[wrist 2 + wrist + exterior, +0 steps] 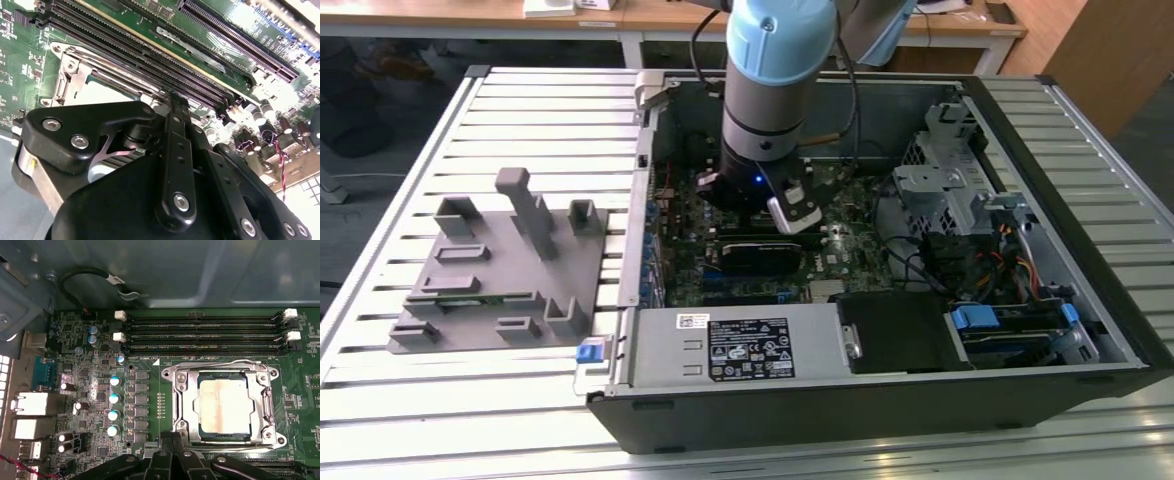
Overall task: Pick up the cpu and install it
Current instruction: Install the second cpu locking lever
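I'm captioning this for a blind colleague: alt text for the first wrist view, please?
The cpu sits inside the metal socket frame on a green motherboard, with the black gripper just beside the frame. Memory slots run beyond the socket.

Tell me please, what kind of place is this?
Probably a workshop or lab bench for computer assembly. An open computer case lies on a slatted metal table, the arm's gripper hangs over its motherboard, and a grey fixture stands beside the case.
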